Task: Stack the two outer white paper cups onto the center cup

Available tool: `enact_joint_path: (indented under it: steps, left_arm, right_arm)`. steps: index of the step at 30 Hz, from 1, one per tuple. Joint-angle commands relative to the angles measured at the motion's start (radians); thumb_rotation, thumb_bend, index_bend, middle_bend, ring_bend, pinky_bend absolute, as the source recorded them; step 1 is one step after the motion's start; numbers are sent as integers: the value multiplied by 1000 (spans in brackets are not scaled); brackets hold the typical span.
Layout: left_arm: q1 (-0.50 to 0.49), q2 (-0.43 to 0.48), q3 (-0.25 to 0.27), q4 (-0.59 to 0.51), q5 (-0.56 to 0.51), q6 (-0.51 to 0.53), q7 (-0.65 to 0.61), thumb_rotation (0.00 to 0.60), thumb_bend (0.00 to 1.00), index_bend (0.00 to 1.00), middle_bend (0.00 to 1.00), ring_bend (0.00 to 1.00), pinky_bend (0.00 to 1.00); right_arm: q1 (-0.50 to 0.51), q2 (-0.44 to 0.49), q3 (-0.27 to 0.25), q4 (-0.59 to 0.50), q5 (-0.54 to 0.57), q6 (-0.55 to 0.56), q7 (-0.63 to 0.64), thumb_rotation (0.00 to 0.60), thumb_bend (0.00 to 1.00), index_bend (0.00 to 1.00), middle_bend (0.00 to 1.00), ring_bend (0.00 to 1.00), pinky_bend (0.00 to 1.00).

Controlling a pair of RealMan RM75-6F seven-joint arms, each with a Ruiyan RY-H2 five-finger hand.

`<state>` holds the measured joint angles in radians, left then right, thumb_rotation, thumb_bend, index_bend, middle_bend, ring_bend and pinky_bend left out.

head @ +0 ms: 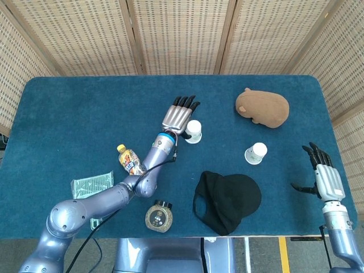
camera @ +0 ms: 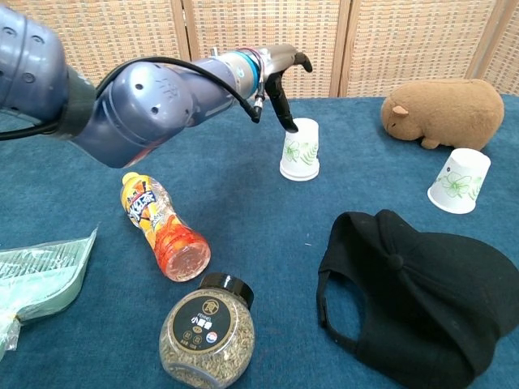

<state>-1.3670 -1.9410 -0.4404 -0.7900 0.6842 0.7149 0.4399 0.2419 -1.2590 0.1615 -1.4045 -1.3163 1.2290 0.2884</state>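
now the left hand [camera: 285, 81], fingers spread, hovers empty beside the stacked cups [camera: 301, 149]; right hand [head: 323, 175] open.

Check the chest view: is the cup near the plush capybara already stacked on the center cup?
No. That paper cup stands alone upside down on the table beside the plush capybara, well apart from the center stack.

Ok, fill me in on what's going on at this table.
The robot is stacking paper cups. Its left hand is at the stacked cups in the middle of the table, one cup set upside down over another, with a fingertip by the top edge. One more cup stands alone near the plush toy, not yet stacked. The right hand hangs open at the table's edge, holding nothing.
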Motion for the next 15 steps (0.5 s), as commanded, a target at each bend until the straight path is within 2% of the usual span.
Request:
enact_joint_path:
  steps: [1,8,12,15]
  left_arm:
    - [113,89,38,-187,79,137,-33,600,46,121,0,0,0]
    - [292,290,124,-552,148,341,33,600,48,122,0,0,0]
    - [436,465,206,-825,173,472,81,600,50,122,0,0,0]
    - [524,551,272,-940,209,552,98,600,49,121,0,0,0]
  right_arm:
    - [-2,0,0,-1,1,2,0,600,117,125,0,0,0]
    - [-2,-4,-1,-3,-5,11,-25,600,117,128,0,0,0]
    - [1,-13,5,3,5,12,-42,600,117,136,0,0,0]
    - [9,-21,16,4,14,12,-54,600,117,149,0,0,0]
